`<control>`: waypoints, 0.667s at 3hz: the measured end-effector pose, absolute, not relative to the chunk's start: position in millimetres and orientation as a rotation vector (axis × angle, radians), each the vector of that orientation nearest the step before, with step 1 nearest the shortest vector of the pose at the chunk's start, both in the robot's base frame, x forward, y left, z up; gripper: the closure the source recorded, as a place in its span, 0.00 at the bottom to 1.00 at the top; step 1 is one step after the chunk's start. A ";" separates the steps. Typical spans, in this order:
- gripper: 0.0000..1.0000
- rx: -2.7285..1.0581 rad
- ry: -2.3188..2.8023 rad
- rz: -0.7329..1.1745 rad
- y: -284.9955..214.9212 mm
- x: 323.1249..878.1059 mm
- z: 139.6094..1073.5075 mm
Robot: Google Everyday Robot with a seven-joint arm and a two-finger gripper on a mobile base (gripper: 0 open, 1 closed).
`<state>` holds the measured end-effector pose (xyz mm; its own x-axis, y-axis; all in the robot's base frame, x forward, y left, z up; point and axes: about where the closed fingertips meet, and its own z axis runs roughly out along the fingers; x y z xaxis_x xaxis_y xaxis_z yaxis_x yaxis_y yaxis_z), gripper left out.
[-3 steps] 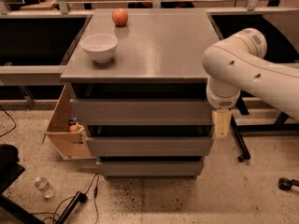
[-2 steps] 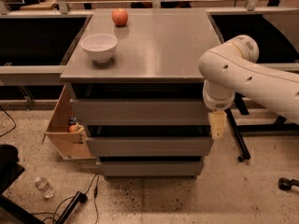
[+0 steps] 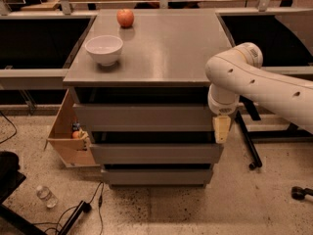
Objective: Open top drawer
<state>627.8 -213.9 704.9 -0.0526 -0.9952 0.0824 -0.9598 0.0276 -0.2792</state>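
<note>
Desk (image 3: pixel 161 58) centre. Arm (image 3: pixel 259 84) off right edge, bent down. Top drawer (image 3: pixel 142 117) just under front edge, dark gap above its front. Bowl (image 3: pixel 103 49) near left edge. Gripper (image 3: pixel 221 129) pointing down at drawer front's right end, below front-right corner; grip can't tell. Apple (image 3: pixel 125 17) by back edge, left.

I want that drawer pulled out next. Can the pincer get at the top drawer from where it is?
Probably yes. The pincer hangs at the right end of the top drawer, nothing visible between them; the bowl and apple sit up on the cabinet top.
</note>
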 end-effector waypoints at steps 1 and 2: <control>0.19 -2.051 2.184 -0.336 -214.2 637.8 687.4; 0.42 -2.029 2.244 -0.272 -220.6 633.4 669.2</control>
<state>633.4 -220.6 669.2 -0.1046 -0.9936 0.0429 -0.9751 0.0939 -0.2010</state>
